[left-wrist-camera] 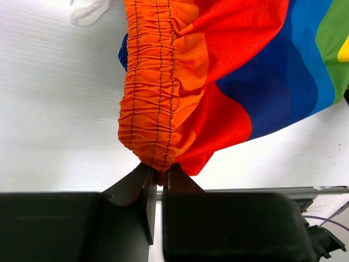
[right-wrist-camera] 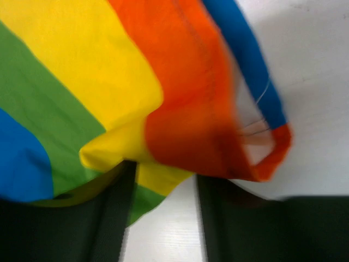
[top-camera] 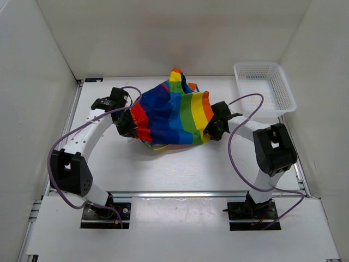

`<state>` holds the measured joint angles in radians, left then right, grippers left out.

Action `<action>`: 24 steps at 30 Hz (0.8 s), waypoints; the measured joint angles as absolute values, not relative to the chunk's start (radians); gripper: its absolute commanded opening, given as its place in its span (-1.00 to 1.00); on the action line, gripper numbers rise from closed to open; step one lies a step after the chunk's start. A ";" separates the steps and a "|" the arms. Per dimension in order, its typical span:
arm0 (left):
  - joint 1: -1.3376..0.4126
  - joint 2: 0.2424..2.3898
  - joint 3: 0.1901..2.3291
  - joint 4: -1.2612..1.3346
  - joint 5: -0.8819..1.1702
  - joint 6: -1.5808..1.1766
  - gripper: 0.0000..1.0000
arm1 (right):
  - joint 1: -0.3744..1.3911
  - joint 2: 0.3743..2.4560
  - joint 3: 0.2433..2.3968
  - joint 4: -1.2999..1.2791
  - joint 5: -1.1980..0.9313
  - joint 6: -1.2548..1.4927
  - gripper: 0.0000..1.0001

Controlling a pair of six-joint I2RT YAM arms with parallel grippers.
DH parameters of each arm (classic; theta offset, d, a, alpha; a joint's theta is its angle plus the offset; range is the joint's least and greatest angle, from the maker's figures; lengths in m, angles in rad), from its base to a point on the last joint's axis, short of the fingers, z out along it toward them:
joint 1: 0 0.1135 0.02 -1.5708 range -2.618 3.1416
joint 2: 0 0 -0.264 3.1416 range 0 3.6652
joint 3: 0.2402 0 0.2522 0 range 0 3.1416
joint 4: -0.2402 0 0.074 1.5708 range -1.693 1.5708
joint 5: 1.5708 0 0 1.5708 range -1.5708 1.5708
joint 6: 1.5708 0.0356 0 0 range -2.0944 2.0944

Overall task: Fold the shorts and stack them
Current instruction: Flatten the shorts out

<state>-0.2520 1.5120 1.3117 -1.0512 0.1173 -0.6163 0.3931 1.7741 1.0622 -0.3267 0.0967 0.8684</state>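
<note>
The rainbow-striped shorts lie bunched and partly lifted in the middle of the table. My left gripper is at their left edge. In the left wrist view it is shut on the gathered orange waistband, with fabric pinched between the jaws. My right gripper is at the shorts' right edge. In the right wrist view it is open, and the orange and yellow fabric hangs over the finger ends with white table showing in the gap. That view is blurred.
A white mesh basket stands at the back right of the table. A white drawstring lies by the waistband. White walls enclose the table on the left, back and right.
</note>
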 measured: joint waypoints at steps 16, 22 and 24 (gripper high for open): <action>-0.232 1.510 1.355 -1.103 0.117 -0.591 -0.78 | 0.387 1.758 1.039 -0.317 0.167 0.916 -0.99; -0.190 1.511 1.507 -1.148 0.136 -0.572 -0.78 | 0.385 1.539 1.106 -0.499 0.186 0.780 -0.99; -0.175 1.515 1.605 -1.177 0.142 -0.568 -0.78 | 0.375 1.503 1.228 -0.575 0.194 0.723 -0.99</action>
